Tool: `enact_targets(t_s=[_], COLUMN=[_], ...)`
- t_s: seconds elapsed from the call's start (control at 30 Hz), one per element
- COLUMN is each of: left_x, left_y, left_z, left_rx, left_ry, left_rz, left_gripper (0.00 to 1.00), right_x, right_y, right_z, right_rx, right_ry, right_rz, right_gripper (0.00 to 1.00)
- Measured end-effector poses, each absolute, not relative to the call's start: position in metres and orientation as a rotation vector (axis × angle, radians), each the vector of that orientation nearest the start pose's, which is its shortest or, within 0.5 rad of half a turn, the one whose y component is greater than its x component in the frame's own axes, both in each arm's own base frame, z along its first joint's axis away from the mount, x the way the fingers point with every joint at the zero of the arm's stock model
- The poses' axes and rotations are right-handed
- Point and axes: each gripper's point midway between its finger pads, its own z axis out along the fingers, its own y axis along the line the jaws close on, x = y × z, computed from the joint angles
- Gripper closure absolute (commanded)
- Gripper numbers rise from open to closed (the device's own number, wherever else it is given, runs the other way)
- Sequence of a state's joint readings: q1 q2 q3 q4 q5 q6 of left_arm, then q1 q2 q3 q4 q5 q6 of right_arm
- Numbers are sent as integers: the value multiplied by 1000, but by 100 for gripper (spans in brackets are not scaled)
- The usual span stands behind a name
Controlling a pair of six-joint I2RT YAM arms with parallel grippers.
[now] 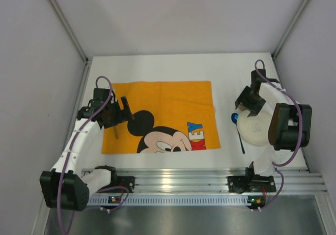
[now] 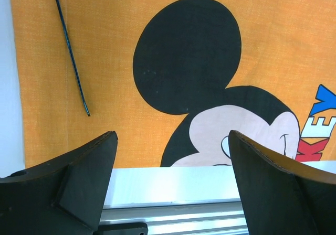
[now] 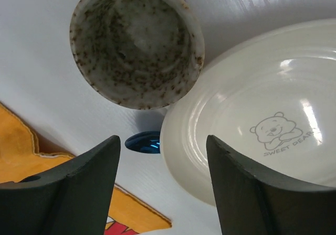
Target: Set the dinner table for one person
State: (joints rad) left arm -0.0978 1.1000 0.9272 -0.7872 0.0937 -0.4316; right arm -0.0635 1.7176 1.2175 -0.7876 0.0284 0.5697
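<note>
Nearest me the ribbed aluminium rail runs along the front edge of the dinner table. A strip of white top separates it from the orange Mickey Mouse mat. My left gripper hangs over the mat's near left part, fingers spread wide and holding nothing. A thin dark rod (which utensil, I cannot tell) lies on the cloth close to its left edge.

To the right, apart from the mat, my right gripper is less widely open and empty above a cream plate with a bear print, which sits near the table's right edge. A blue spoon lies at the plate's left rim. Farther on, a speckled cup stands just beside the plate.

Beyond mat and plate, white tabletop lies open to the back wall. Side walls close in left and right.
</note>
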Motion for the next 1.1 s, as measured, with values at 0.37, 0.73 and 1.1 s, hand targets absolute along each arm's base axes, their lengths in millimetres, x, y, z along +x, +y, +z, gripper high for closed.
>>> enact_targets(t_s=[0.37,0.73,1.1], left_x=[259,257,253], left_y=[-57,-54,-54], left_z=[135,128,127], left_rx=[-397,-411,-412], left_ry=[2548,2580,2596], left_rz=[-304,-272,-275], left_gripper=[8,8,9], right_x=[342,338,332], right_y=[-10,-13,20], right_z=[34,30,107], right_rx=[904,850,553], right_ry=[2747,2769,2648], right_rz=[-12,-118,-360], right_gripper=[70,100,100])
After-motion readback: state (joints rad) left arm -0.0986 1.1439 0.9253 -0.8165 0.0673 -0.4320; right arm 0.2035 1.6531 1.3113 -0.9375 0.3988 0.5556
